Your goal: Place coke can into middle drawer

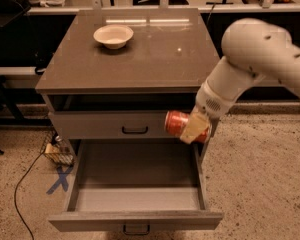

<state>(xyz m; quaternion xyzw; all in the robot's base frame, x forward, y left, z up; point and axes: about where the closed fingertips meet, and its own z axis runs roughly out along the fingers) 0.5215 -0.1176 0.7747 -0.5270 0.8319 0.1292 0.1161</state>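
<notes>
Speckled floor surrounds a grey table (155,69) at frame centre, with a white bowl (113,35) on its top, upper left. The middle drawer (135,181) stands open at lower centre. The gripper (191,129) hangs at centre right, over the drawer's right rear corner. Its fingers (194,130) clamp the coke can (175,123) across mid-body, with the can horizontal and both ends protruding. The can is judged light, thin-walled and smooth, so it can dent or slip. Grip at mid-body with moderate force.
</notes>
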